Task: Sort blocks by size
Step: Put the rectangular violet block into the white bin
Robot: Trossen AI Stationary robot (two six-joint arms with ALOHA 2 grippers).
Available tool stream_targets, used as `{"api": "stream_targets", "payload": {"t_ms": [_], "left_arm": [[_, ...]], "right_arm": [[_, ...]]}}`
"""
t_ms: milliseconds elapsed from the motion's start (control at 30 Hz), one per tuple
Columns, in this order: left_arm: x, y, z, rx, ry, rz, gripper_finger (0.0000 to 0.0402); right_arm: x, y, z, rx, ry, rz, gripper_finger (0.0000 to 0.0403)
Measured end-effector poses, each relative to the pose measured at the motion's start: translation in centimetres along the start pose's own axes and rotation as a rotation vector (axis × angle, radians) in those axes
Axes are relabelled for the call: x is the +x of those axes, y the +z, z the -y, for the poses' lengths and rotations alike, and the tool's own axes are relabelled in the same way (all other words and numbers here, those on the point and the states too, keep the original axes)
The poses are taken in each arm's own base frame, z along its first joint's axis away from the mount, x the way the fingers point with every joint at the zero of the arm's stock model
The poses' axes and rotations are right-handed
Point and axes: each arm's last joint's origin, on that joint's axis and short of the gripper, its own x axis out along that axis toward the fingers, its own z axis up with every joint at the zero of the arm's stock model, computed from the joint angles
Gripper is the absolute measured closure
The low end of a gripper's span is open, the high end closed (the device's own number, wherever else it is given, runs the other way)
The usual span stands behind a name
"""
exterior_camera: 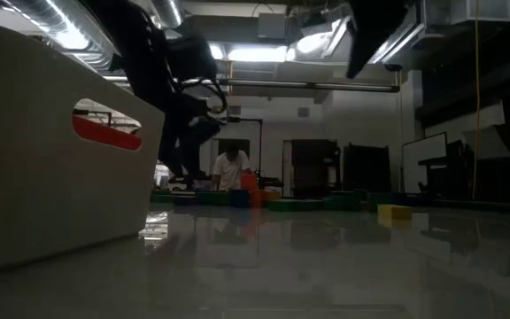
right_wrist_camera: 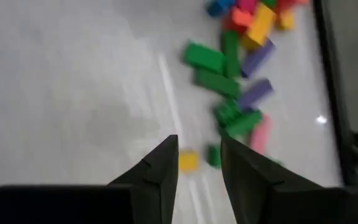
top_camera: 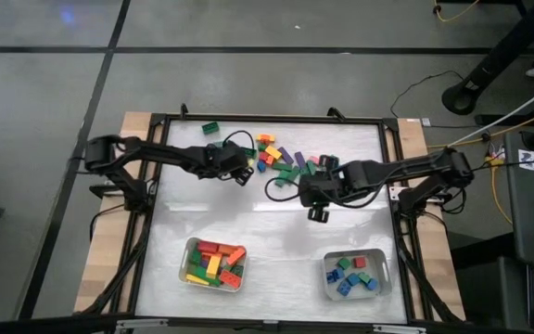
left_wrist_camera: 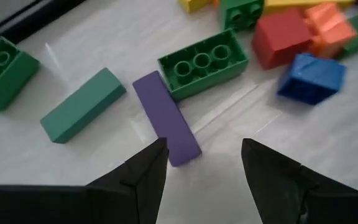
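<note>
The loose blocks (top_camera: 281, 158) lie in a heap at the table's far middle. My left gripper (top_camera: 244, 173) hovers open at the heap's left side. In its wrist view the fingers (left_wrist_camera: 204, 171) stand apart just short of the near end of a long purple block (left_wrist_camera: 166, 118), which lies flat beside green blocks (left_wrist_camera: 204, 62). My right gripper (top_camera: 318, 212) hangs higher, nearer the table's middle, with a narrow gap (right_wrist_camera: 199, 158) and nothing between the fingers. A small yellow block (right_wrist_camera: 188, 161) shows on the table through that gap, and it shows again in the low view (exterior_camera: 397, 213).
Two pale trays stand near the front edge. The left tray (top_camera: 191, 250) holds long blocks and the right tray (top_camera: 385, 269) holds short ones. A lone green block (top_camera: 210, 127) lies at the far left. A dark frame (top_camera: 267, 119) rims the table. A person (exterior_camera: 231, 168) stands in the room beyond.
</note>
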Motion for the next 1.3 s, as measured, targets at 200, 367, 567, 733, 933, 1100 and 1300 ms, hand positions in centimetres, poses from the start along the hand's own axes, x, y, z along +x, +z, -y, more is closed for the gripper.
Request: {"api": "stream_targets", "payload": {"t_ms": [200, 367, 567, 733, 933, 1100, 1300], "left_arm": [[2.1, -0.3, -0.4, -0.046, 0.049, -0.042, 0.0208], [3.4, -0.4, -0.5, -0.063, 0.043, -0.063, 0.0208], [4.6, -0.6, -0.8, -0.072, 0.057, -0.094, 0.0210], [4.7, -0.4, -1.1, -0.057, 0.040, -0.110, 0.0254], [4.6, -0.4, -1.1, -0.003, 0.008, -0.125, 0.0322], [3.3, -0.1, -0.9, 0.009, -0.111, -0.165, 0.0322], [-0.8, 1.2, -1.2, 0.010, -0.249, -0.178, 0.0322]], "right_arm": [[-0.3, -1.4, 0.8, -0.021, -0.107, -0.115, 0.0284], [-0.5, -2.0, 1.1, -0.044, -0.165, -0.156, 0.0284], [-0.8, -2.6, 1.6, -0.074, -0.240, -0.195, 0.0284], [-0.6, -3.7, 1.8, -0.096, -0.247, -0.211, 0.0284], [0.3, -8.3, 2.8, -0.073, -0.228, -0.180, 0.0284], [2.1, -11.2, 2.7, 0.031, -0.097, -0.010, 0.0284], [5.2, -12.0, 1.6, 0.124, 0.001, 0.142, 0.0284]]}}
